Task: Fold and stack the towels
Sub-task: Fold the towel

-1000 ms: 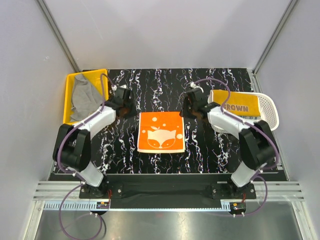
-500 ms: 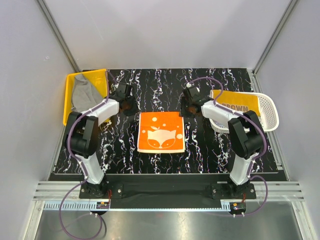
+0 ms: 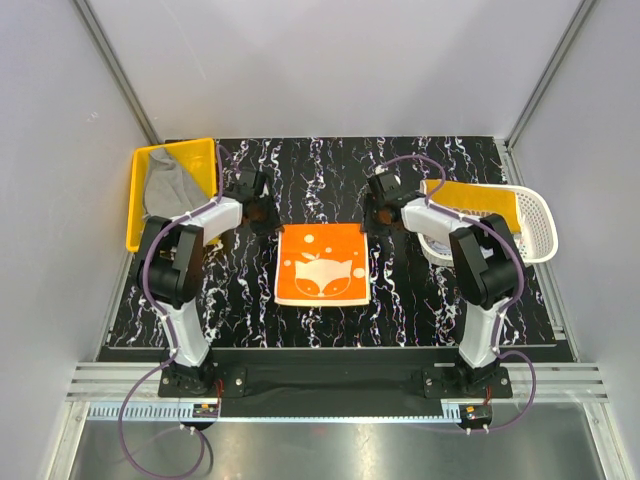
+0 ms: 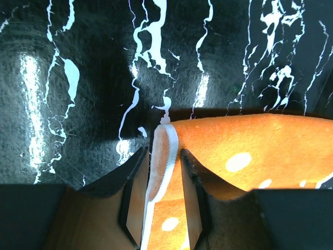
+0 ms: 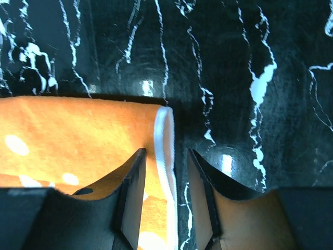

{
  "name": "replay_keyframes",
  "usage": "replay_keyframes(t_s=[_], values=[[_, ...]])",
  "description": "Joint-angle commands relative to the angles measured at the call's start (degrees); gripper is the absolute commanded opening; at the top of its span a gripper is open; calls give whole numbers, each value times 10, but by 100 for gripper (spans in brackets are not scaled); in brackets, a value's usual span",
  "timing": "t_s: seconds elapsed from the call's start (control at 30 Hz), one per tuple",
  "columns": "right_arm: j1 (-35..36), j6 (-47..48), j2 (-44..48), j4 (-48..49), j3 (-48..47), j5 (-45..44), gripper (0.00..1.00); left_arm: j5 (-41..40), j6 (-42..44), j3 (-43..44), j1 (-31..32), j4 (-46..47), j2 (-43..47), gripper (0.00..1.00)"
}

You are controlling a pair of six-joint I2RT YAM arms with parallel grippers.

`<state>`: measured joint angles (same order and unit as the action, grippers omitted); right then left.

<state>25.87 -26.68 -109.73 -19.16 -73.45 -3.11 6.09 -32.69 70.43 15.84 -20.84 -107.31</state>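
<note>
Now my left gripper (image 4: 164,152) stands parted astride the far-left hem of the flat orange fox-print cloth towel (image 3: 322,265) on the black marbled table (image 3: 320,170); my right gripper (image 5: 166,152) likewise, far-right. Fold 1 seems done; next: clamp 2 corners, draw farther away.

Table (image 3: 430,300): glossy black top with white marble-like veins, showing bright glare patches (image 4: 31,94) in the wrist views. A silver slotted rail (image 3: 330,385) runs along its near edge, with a brushed metal surface (image 3: 330,450) in front of it. Walls (image 3: 330,70): plain pale grey panels at back, left and right, joined by two slanting aluminium posts (image 3: 115,70) at the rear corners; light even and soft.
</note>
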Motion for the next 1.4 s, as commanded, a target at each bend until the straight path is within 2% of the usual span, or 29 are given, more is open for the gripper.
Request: replay_keyframes(t_s=[0.0,0.27,0.63,0.77,0.83,0.87,0.9,0.97,1.13,1.37], values=[[-1,0,-7,30,-33,12,44,16,-3,19,0,33,1,35],[-1,-4,-32,34,-55,21,43,19,-4,26,-2,35,-8,34],[-2,-9,-43,35,-66,25,38,26,-7,30,-6,43,-15,26],[-4,-11,-44,34,-70,27,33,38,-11,32,-10,49,-21,17],[-6,-12,-42,32,-71,28,28,38,-12,33,-10,50,-20,13],[-6,-12,-40,32,-70,27,25,39,-13,34,-12,49,-19,7],[-7,-11,-37,32,-69,27,23,40,-13,34,-12,49,-16,5],[-10,-10,-29,30,-68,29,13,45,-14,35,-14,48,-8,0],[-18,0,1,11,-77,30,0,54,-15,46,-15,39,18,0],[-32,28,54,-29,-139,70,0,49,-3,101,-19,1,65,0]])
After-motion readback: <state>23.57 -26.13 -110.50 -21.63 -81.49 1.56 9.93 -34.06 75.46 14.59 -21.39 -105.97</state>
